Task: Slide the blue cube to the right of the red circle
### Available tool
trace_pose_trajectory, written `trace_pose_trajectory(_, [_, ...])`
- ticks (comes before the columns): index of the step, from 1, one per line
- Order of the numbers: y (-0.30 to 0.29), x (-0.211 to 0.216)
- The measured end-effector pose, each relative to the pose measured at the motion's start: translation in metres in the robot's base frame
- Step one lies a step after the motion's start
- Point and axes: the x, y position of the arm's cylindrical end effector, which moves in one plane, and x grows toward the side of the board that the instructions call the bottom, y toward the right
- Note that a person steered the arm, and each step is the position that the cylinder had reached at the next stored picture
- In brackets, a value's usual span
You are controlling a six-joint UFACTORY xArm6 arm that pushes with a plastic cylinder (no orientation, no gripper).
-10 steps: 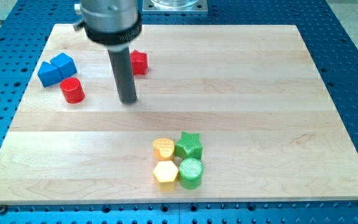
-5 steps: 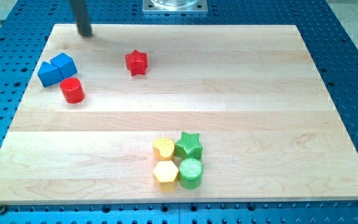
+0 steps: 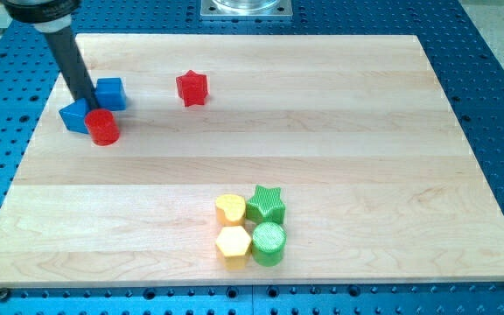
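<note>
Camera view: my tip [image 3: 86, 99] is a plain dark rod with nothing to open and nothing held; its lower end stands on the wooden board [image 3: 339, 140] near the left edge, toward the top left corner. It sits against the left side of the blue cube [image 3: 109, 93] and just above a second blue block [image 3: 76, 115]; I cannot tell whether it actually touches either. The rod's upper part is cut off by the view's top left corner. The red circle [image 3: 102, 127], a short cylinder, lies just below the cube and overlaps the second blue block's right side, so that block's shape is hard to make out. The cube is above the circle, slightly to its right. A red star [image 3: 192, 87] lies apart, nearer the top edge. Near the bottom edge 4 blocks cluster: a yellow heart-like block [image 3: 229, 208], green star [image 3: 266, 204], yellow hexagon [image 3: 233, 242] and green cylinder [image 3: 269, 242].
</note>
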Motion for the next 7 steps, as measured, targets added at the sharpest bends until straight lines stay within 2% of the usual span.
trace_pose_trajectory(1, [0.041, -0.003])
trace_pose_trajectory(2, [0.049, -0.012])
trace_pose_trajectory(3, [0.025, -0.019])
trace_pose_trajectory(4, [-0.005, -0.043])
trace_pose_trajectory(5, [0.008, -0.086])
trace_pose_trajectory(6, [0.051, -0.128])
trace_pose_trajectory(7, [0.067, -0.102])
